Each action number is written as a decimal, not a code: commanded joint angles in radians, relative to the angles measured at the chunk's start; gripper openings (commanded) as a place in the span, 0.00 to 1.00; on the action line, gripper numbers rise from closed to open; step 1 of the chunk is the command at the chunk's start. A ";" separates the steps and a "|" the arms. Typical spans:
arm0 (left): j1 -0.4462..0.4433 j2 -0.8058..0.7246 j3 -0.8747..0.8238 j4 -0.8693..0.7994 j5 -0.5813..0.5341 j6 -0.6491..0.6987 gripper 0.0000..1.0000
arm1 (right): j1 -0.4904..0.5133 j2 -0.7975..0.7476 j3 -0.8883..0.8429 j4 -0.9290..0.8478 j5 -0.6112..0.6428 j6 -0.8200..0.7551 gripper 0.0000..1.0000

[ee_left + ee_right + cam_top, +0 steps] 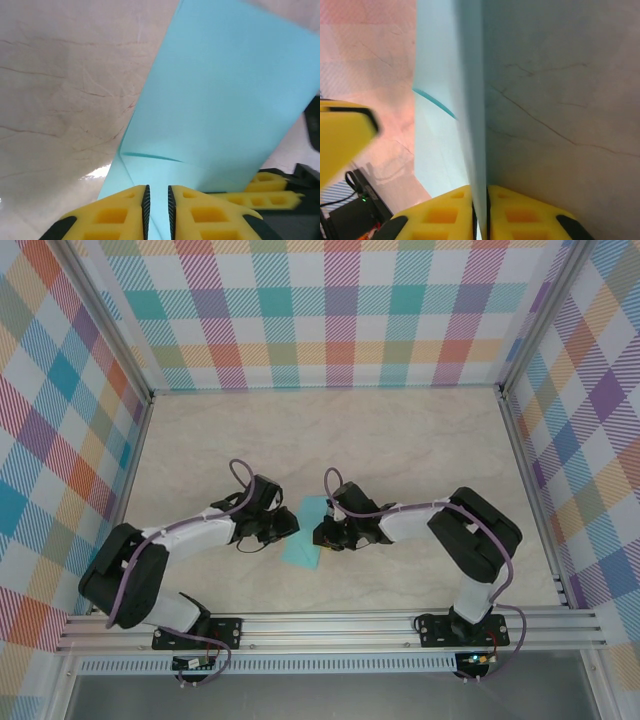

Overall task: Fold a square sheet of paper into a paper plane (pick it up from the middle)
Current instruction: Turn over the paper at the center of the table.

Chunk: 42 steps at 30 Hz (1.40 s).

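One pinch on one square sheet of paper [302,548]
Only the right gripper [480,197] closes on the sheet, which runs forward from its jaws; the left gripper is part open above the paper. From above we cannot make out the pinch. The left wrist view gives us a crease just ahead of the jaws, with the sheet's top cut off.

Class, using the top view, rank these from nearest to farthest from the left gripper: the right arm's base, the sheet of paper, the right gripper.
1. The sheet of paper, right at the left gripper, mid-scene.
2. The right gripper, just across the paper, to the right.
3. The right arm's base, at the near edge, far right.
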 commanded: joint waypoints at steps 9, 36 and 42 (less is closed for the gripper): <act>-0.012 -0.450 -0.086 -0.332 -0.283 -0.059 0.36 | 0.005 -0.321 0.148 -0.641 0.332 -0.239 0.06; -0.003 -0.745 -0.109 -0.633 -0.584 -0.232 0.44 | 0.236 0.285 0.747 -1.394 0.784 -0.177 0.14; -0.003 -0.759 -0.100 -0.659 -0.579 -0.232 0.44 | 0.244 0.381 0.845 -1.260 0.592 -0.193 0.18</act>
